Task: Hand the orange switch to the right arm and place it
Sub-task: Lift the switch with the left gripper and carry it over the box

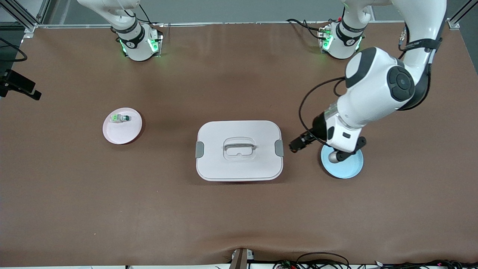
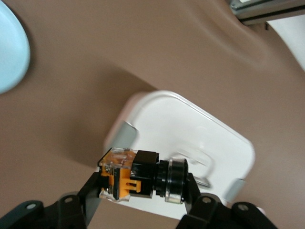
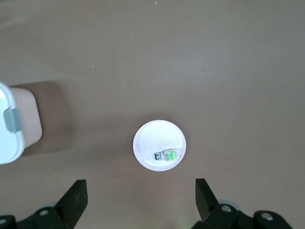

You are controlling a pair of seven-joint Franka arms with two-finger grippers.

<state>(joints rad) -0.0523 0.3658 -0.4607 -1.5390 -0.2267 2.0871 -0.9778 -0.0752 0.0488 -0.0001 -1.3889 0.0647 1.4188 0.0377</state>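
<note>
My left gripper (image 2: 143,185) is shut on the orange switch (image 2: 138,175), a small black cylinder with an orange clip and a clear end, held sideways between the fingers. In the front view the left gripper (image 1: 297,144) points sideways over the table between the light blue plate (image 1: 351,168) and the white lidded box (image 1: 216,164). The right arm's gripper (image 3: 140,200) hangs open and empty, high over the pale pink plate (image 3: 159,136). It is at the left edge of the front view.
A small white-and-green part (image 1: 119,118) lies on the pale pink plate (image 1: 123,132) toward the right arm's end. The white box (image 2: 190,124) with grey latches stands mid-table. The blue plate (image 2: 9,47) is bare.
</note>
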